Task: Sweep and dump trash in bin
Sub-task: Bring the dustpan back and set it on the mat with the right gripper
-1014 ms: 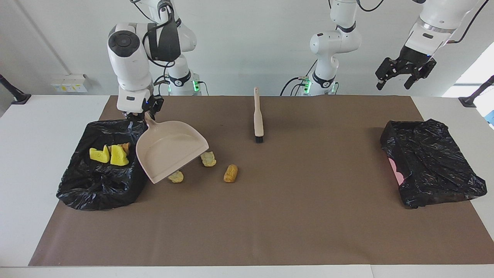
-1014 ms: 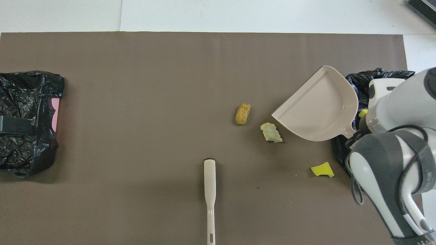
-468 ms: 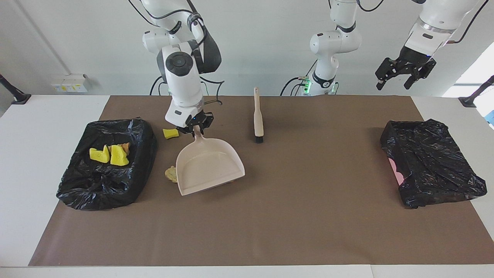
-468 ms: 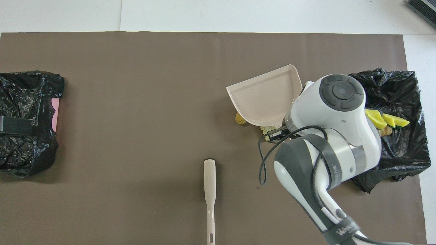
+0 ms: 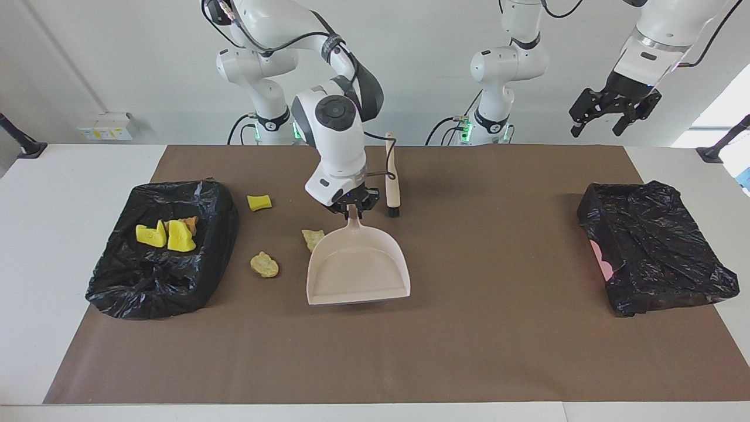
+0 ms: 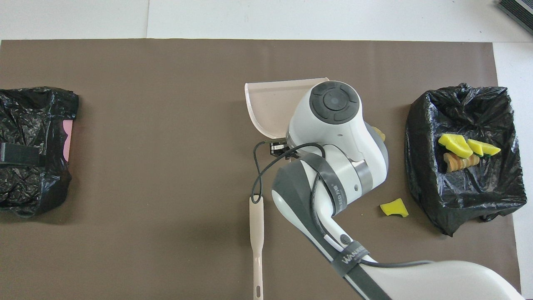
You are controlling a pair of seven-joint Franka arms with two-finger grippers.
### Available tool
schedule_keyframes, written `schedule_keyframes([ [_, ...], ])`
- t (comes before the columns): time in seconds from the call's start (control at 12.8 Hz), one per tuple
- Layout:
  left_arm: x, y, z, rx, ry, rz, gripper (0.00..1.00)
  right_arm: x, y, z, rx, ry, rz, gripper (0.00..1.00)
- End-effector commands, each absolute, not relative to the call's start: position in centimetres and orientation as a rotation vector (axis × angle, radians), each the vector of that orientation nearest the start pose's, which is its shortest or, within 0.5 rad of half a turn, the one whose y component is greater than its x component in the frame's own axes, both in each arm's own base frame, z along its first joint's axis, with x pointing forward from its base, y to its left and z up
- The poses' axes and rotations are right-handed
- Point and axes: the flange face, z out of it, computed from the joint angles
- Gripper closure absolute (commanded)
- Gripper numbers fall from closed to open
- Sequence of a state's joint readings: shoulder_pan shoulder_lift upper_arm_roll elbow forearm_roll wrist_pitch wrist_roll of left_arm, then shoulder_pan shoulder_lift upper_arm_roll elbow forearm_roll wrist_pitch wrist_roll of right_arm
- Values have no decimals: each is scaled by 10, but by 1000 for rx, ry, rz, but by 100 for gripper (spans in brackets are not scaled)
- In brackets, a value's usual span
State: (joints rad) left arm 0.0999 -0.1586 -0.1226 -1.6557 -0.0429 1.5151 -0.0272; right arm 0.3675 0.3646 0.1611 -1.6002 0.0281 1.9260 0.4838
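Note:
My right gripper (image 5: 351, 207) is shut on the handle of the beige dustpan (image 5: 357, 271), which is low at the middle of the mat with its mouth facing away from the robots. In the overhead view the arm covers the handle and part of the pan (image 6: 268, 106). Loose trash lies between dustpan and bin: a yellow sponge chunk (image 5: 258, 202) (image 6: 394, 207), a pale lump (image 5: 312, 237) touching the pan's side, and a tan lump (image 5: 265, 265). The black-bagged bin (image 5: 117, 287) (image 6: 462, 196) holds yellow and tan pieces (image 5: 167, 235) (image 6: 458, 146). My left gripper (image 5: 614, 112) waits open, high over the left arm's end of the table.
The beige brush (image 5: 391, 176) (image 6: 256, 241) lies on the mat close beside my right gripper, nearer the robots than the dustpan. A second black bag (image 5: 656, 246) (image 6: 33, 150) sits at the left arm's end. The brown mat (image 5: 469, 351) covers the table.
My right arm has carried the dustpan from the bin to the middle of the mat and turned its mouth away from the robots. The orange-brown lump is now covered. The left arm has stayed put.

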Motion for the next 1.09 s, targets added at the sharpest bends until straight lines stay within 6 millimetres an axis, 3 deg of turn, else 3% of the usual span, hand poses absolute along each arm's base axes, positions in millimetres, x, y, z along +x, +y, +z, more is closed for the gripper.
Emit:
schedule_keyframes([
  [0.0,490,-17,663,-3152,-4,-17,0,598,374,404,-3032,91,109,100],
  [0.08,490,-18,663,-3152,-2,-17,0,607,381,400,-3020,114,103,100],
  [0.23,490,-18,663,-3152,-5,-21,0,602,412,379,-3014,63,106,100],
  [0.39,491,-19,655,-3152,2,2,0,601,422,356,-3021,50,112,100],
  [0.47,491,-20,655,-3152,7,3,0,603,418,352,-3019,61,118,89],
  [0.55,491,-19,655,-3152,4,0,0,604,415,352,-3019,69,121,13],
  [0.62,491,-19,655,-3152,2,0,0,604,415,354,-3016,75,121,0],
  [0.86,491,-19,654,-3152,2,3,0,605,405,378,-3010,79,101,0],
  [1.01,490,-19,655,-3152,2,0,0,582,409,385,-3036,33,119,0],
])
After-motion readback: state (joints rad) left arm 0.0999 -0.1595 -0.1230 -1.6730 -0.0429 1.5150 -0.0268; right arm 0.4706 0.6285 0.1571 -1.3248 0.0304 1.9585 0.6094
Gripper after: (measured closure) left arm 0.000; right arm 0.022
